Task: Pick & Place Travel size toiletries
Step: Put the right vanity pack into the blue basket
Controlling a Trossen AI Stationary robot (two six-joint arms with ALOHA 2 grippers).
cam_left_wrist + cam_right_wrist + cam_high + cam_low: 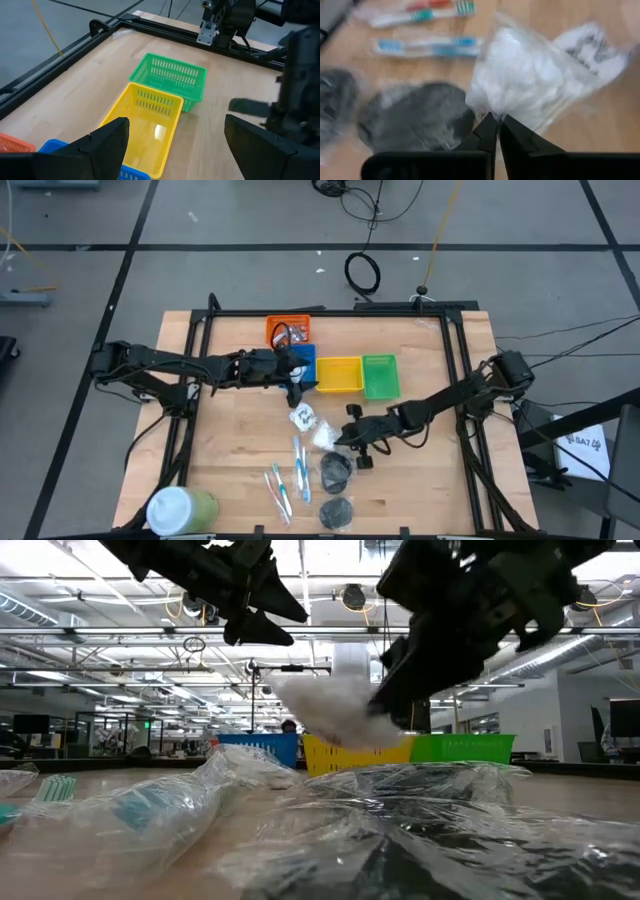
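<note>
the wooden table [230, 470] has bare board along its left side and on the near right, while the toiletries crowd the near middle. a green cylinder [180, 508] stands at the near left corner, well apart from them. three trays sit in a row at the far middle: blue tray [305, 362], yellow tray [339, 374], green tray [380, 375], with an orange tray behind the blue one.

from above, the toothbrushes [290, 480] lie left of two dark discs [335, 490], with a second white packet [302, 417] just beyond them. the low view hides most of that behind clear wrapping, yet it alone shows the white packet [335, 710] off the board, in front of the trays.

the right gripper [496, 131] has its fingers pressed together on the edge of that packet's wrapper (the wrist view shows them pinching the plastic), above a dark disc. the left gripper [175, 150] hangs over the blue and yellow trays with its fingers spread wide, holding nothing.
</note>
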